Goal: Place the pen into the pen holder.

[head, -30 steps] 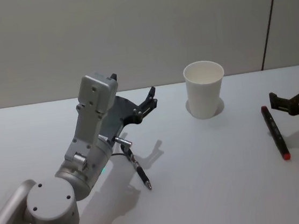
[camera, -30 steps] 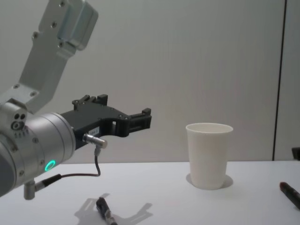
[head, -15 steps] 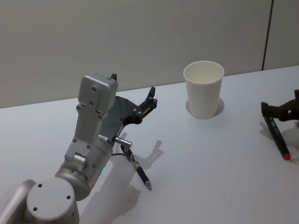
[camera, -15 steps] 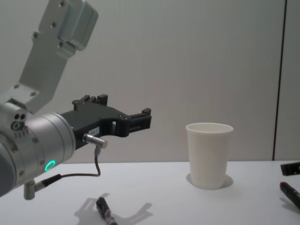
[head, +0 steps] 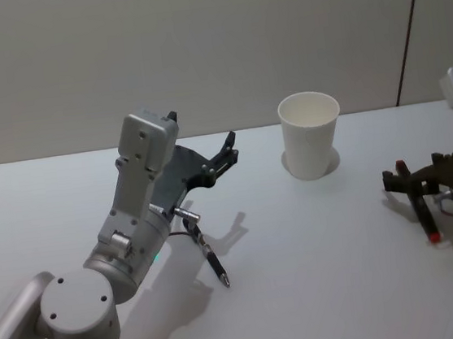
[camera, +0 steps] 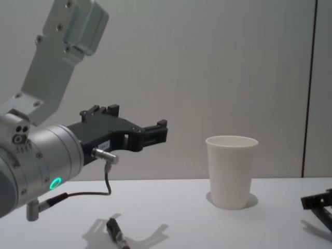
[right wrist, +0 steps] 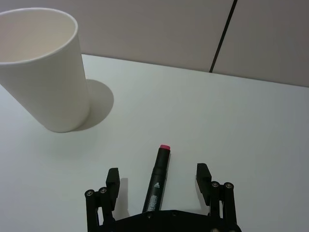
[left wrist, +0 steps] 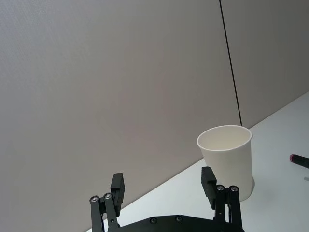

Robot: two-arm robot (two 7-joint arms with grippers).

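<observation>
Straddling the pen (head: 422,211) lying on the bench (head: 316,241) at the robot's right, the right end effector (right wrist: 158,170) is hovering low, released wide, gripping nothing. A dark pen (head: 212,261) is lying by the left arm (head: 134,221); the left end effector (left wrist: 162,180) is hanging raised and released. Farther back, the pen holder (head: 311,135) is standing upright, apart from both pens.

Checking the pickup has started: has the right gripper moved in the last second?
Yes. In the head view the right gripper has shifted left toward the pen holder, its open jaws now straddling the red-tipped pen. The left gripper is parked.
</observation>
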